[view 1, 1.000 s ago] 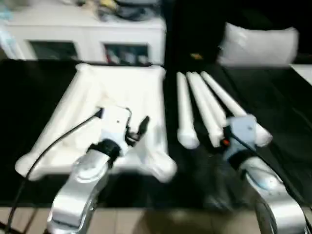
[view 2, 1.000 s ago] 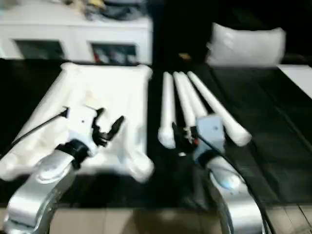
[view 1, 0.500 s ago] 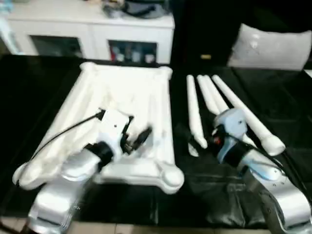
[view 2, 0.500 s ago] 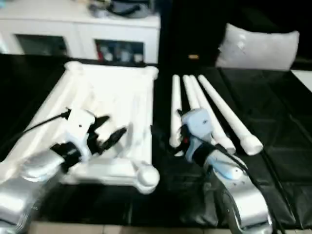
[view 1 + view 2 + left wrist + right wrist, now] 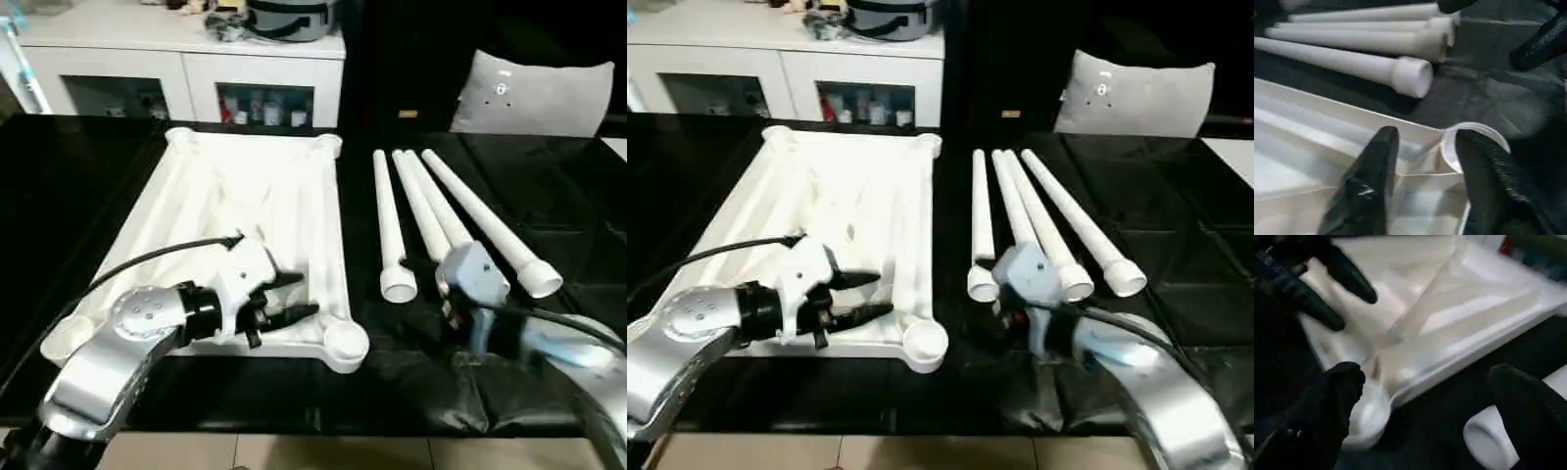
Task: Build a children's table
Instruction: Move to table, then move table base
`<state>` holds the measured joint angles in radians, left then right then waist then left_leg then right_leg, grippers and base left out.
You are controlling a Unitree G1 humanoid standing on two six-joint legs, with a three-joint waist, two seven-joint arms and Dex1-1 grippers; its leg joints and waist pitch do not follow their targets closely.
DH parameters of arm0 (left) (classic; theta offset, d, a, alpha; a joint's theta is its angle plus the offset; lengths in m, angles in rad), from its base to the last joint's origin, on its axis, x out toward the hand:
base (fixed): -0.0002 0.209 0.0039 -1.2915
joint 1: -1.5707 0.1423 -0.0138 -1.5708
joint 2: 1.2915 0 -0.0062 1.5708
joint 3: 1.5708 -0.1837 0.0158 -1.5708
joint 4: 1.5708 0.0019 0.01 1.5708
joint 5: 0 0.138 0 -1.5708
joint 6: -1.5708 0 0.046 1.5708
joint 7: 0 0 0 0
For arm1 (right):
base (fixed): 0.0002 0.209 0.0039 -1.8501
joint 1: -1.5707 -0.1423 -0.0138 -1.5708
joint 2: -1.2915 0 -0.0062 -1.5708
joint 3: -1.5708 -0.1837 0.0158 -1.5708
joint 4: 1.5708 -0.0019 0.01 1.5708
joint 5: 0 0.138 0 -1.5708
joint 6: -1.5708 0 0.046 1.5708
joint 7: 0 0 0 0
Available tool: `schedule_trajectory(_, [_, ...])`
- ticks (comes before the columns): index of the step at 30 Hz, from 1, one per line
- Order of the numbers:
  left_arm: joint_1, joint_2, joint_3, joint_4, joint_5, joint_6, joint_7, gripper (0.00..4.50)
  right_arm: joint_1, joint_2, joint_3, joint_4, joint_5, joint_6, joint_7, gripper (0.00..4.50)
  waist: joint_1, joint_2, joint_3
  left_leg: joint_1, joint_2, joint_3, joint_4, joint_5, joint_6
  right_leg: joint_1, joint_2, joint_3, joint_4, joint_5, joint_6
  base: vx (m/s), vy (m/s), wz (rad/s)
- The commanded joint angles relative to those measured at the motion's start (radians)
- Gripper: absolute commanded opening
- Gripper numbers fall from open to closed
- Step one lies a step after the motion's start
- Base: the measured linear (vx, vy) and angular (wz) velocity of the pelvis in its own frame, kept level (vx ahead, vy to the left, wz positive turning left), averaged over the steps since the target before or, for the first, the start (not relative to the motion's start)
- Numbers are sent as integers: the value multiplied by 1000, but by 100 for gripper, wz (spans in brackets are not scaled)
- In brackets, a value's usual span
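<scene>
Black cloth covers the work surface (image 5: pixel 88 196), and on its left half lies the white plastic table top (image 5: pixel 250 211), upside down with its ribbed hollow underside facing up. Its long axis runs away from the robot toward the white cabinet (image 5: pixel 181 69) at the far edge, and a round leg socket (image 5: pixel 345 343) shows at its near right corner. No brand, label or writing can be read on the top or on anything near it; the small items behind the cabinet's glass are too blurred to make out.

To the right of the top, well apart from it across a strip of black cloth, lie the four legs (image 5: pixel 431 211). They lie side by side, close together at the far end and fanning out toward the robot, with their wide open ends nearest the robot and their narrow ends pointing away. The leftmost leg (image 5: pixel 387 220) ends just beside the right arm. A grey cushion (image 5: pixel 534 93) stands beyond the legs at the far right.

Over the near right part of the top hangs the left gripper (image 5: pixel 284 299), its two black fingers spread apart and holding nothing; in the left wrist view the fingertips (image 5: pixel 1382 147) stand just before the corner socket. The right gripper (image 5: pixel 1425 396) hovers above the black cloth just to the right of the leftmost leg's open end, its fingers wide apart and empty.
</scene>
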<state>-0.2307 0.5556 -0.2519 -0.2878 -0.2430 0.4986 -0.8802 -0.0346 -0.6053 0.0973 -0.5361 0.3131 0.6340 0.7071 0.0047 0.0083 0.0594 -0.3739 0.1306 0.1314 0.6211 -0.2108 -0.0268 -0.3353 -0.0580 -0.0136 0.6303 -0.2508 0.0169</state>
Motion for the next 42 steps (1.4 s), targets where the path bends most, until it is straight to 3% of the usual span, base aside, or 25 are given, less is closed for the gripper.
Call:
schedule_trajectory(1, [-23, 24, -32, 19, -1, -17, -53, 185, 9, -17, -1, -25, 15, 23, 17, 450, 2, 8, -41, 10, 83, -32, -101, -245, 1, 5, -82, 43, -85, -140, -217, 0, 0, 0])
schedule_trajectory(3, [-31, 38, -53, 30, 4, -26, -81, 164, 19, -24, -6, -30, 17, 29, 20, 450, 3, 7, -47, 9, 84, -29, -97, -186, 17, 9, -81, 42, -77, -41, -237, 0, 0, 0])
schedule_trajectory(5, [-41, 47, -72, 46, 20, -38, -103, 159, 29, -30, -13, -31, 21, 32, 21, 450, 5, 9, -56, 8, 84, -22, -88, -86, 52, 13, -79, 39, -65, 123, -258, 0, 0, 0])
schedule_trajectory(7, [-69, 58, -107, 81, 53, -47, -128, 139, 45, -40, -12, -19, 19, 24, 24, 450, 5, 6, -54, 6, 84, -16, -87, -67, 72, 13, -78, 37, -64, 159, -268, 0, 0, 0])
schedule_trajectory(11, [-96, 69, -124, 105, 55, -43, -168, 110, 57, -53, 1, -19, 19, 30, 36, 450, 6, 7, -46, 13, 90, -15, -95, -170, 51, 8, -82, 38, -73, -3, -277, 0, 0, 0])
schedule_trajectory(16, [-105, 114, -136, 81, 30, 3, -226, 74, 66, -67, 17, -23, 12, 32, 46, 450, 4, 6, -39, 17, 91, -14, -101, -244, 14, 1, -82, 41, -81, -125, -263, 0, 0, 0])
schedule_trajectory(22, [-94, 112, -135, 77, 51, 23, -195, 58, 64, -59, 44, -23, 1, 31, 38, 450, 2, 6, -42, 12, 92, -14, -100, -212, 14, 3, -83, 42, -78, -79, -263, 0, 0, 0])
schedule_trajectory(23, [-92, 108, -134, 77, 49, 27, -192, 85, 64, -58, 47, -23, -1, 30, 37, 450, 3, 6, -43, 12, 91, -13, -98, -198, 21, 3, -84, 42, -78, -61, -267, 0, 0, 0])
schedule_trajectory(26, [-91, 116, -144, 71, 52, 36, -208, 96, 61, -54, 65, -19, -7, 29, 34, 450, 4, 3, -43, 12, 91, -12, -98, -188, 27, 3, -82, 41, -77, -49, -269, 0, 0, 0])
schedule_trajectory(28, [-90, 122, -153, 68, 61, 40, -215, 130, 59, -51, 72, -17, -9, 28, 32, 450, 5, 4, -43, 12, 91, -12, -98, -192, 29, 3, -83, 41, -77, -60, -268, 0, 0, 0])
schedule_trajectory(38, [-92, 132, -182, 91, 116, 13, -196, 195, 52, -46, 92, -13, -23, 33, 17, 450, 4, 6, -41, 12, 92, -13, -102, -223, 11, 0, -83, 43, -81, -102, -254, 0, 0, 0])
schedule_trajectory(41, [-100, 125, -189, 121, 139, -1, -176, 175, 49, -44, 98, -13, -27, 34, 12, 450, 4, 6, -43, 12, 92, -13, -101, -213, 12, 2, -83, 43, -79, -80, -253, 0, 0, 0])
schedule_trajectory(42, [-102, 123, -191, 127, 141, -2, -174, 164, 47, -43, 100, -13, -28, 34, 10, 450, 5, 12, -46, 13, 92, -14, -100, -213, 10, 2, -84, 43, -78, -79, -255, 0, 0, 0])
